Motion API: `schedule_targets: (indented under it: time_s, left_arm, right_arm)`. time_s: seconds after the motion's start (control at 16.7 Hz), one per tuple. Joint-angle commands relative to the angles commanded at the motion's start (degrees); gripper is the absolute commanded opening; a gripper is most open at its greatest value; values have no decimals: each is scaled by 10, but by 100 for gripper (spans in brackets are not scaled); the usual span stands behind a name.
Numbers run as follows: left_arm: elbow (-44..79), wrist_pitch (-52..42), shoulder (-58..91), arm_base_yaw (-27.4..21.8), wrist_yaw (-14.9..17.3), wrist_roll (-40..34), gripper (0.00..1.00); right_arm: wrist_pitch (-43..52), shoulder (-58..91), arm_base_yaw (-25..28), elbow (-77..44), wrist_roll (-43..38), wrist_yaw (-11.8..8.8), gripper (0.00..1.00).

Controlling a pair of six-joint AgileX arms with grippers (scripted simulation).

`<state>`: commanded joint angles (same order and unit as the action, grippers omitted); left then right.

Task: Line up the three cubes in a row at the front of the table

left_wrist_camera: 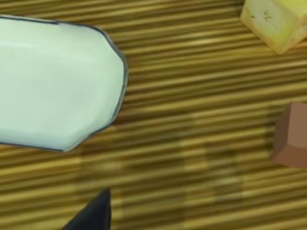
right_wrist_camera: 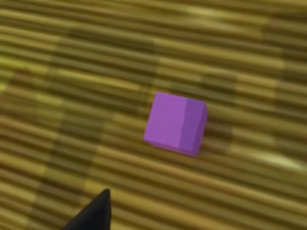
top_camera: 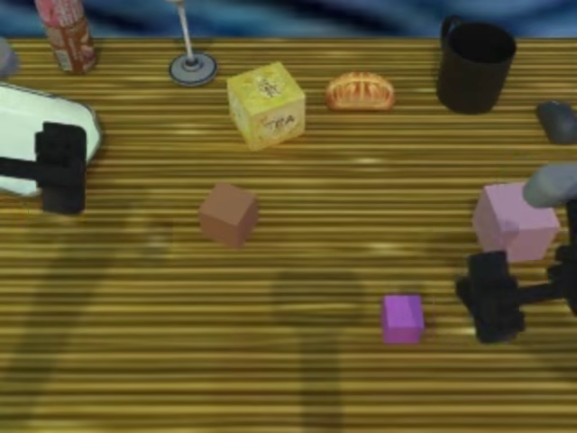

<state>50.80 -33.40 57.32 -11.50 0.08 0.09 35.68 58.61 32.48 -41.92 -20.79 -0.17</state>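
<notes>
Worktop (top_camera: 297,379): striped golden-brown wood filling the top view; all items rest on it.
Magenta cube (top_camera: 402,318): lower right of centre in the top view, standing free; the right wrist view shows it alone on the wood (right_wrist_camera: 175,123).
Brown cube (top_camera: 228,214): left of centre in the top view, turned slightly askew, well apart from the other cubes; its edge shows in the left wrist view (left_wrist_camera: 291,136).
Pale pink cube (top_camera: 515,222): right side of the top view, above and to the right of the magenta cube, partly overlapped by the right arm.
Right tool (top_camera: 491,302): lower right of the top view, just beside the magenta cube and just below the pink one, touching neither as far as can be seen; finger spread cannot be told.
Left tool (top_camera: 61,167): left edge of the top view, over the rim of a white tray (top_camera: 22,117); finger spread cannot be told.
Tray, left wrist view (left_wrist_camera: 53,81): pale, dark-rimmed, empty where visible.
Back row, top view: red can (top_camera: 66,34), stemmed glass base (top_camera: 193,68), yellow "TEA" box (top_camera: 266,105), bread roll (top_camera: 360,92), black mug (top_camera: 474,66).
</notes>
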Motion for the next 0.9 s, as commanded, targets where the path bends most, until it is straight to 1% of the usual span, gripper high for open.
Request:
schedule_targets:
  time_s: [0.24,0.48,0.72,0.9]
  left_arm:
    - [223,-152,265,-53,6,0,100]
    - [428,-281,501,-98,8,0,100]
    - [586,-368,672,-130,6,0,100]
    - [655,-403,745,-142,3,0,100]
  right_arm:
    - [-112,-218,-78,173,74,-4,100]
    - [-217,-397,-172,307,140,-3,100]
    - [-302,-513,-259,384,185,0,100]
    - [-345,-570,-306,412,204,1,100]
